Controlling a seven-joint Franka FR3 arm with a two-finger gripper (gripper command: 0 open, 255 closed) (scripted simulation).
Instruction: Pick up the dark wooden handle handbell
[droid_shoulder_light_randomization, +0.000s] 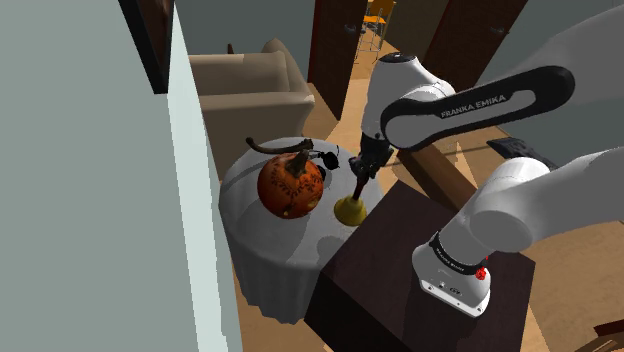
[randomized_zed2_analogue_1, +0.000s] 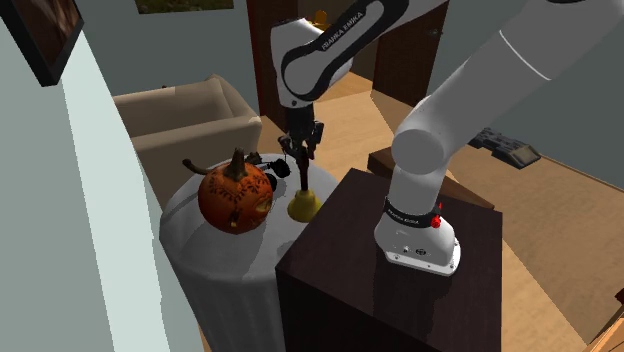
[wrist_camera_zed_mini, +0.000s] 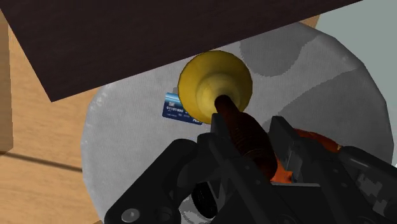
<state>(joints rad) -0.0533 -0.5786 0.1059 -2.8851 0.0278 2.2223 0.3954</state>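
The claw (droid_shoulder_light_randomization: 362, 172) points straight down over the round cloth-covered bench (droid_shoulder_light_randomization: 268, 255). Its two fingers are closed against the dark handle of the handbell (droid_shoulder_light_randomization: 350, 207), one on each side, gripping the upper part. The handbell hangs upright directly below the claw, brass mouth downward. It is just beside the orange pumpkin (droid_shoulder_light_randomization: 290, 185), on the pumpkin's side towards the dark stand (droid_shoulder_light_randomization: 385, 265). In the wrist view the brass bell partly covers a blue card (wrist_camera_zed_mini: 173, 108) lying flat on the bench. Whether the bell's rim touches the bench cannot be determined.
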